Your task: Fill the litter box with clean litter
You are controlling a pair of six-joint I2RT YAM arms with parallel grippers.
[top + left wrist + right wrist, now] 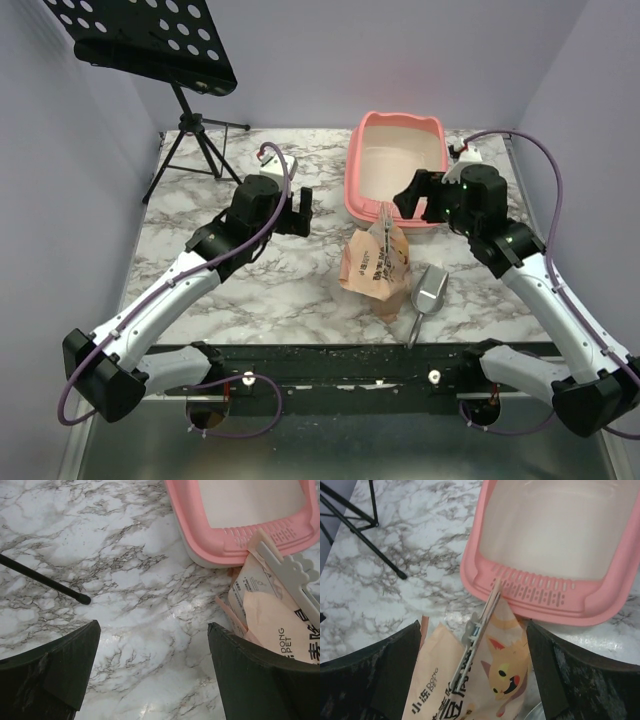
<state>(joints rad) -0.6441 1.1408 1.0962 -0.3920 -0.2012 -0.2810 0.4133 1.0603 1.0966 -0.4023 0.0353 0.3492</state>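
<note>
a grey scoop point(430, 290) lies near the front of the marble surface point(280, 290), just right of a clipped orange bag point(375, 262). the left hand point(303, 212) hovers released, grasping nothing, well left of the bag. the right hand point(408, 198), also released, hangs over the bag's top. the pink litter box point(400, 118) sits behind the bag at back right, its inside pale. a black stand point(195, 140) is at back left.

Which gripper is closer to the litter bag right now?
Right. The right gripper is close behind the bag, whose clipped top shows between its fingers. The left gripper is farther off to the bag's left, over the marble table.
</note>
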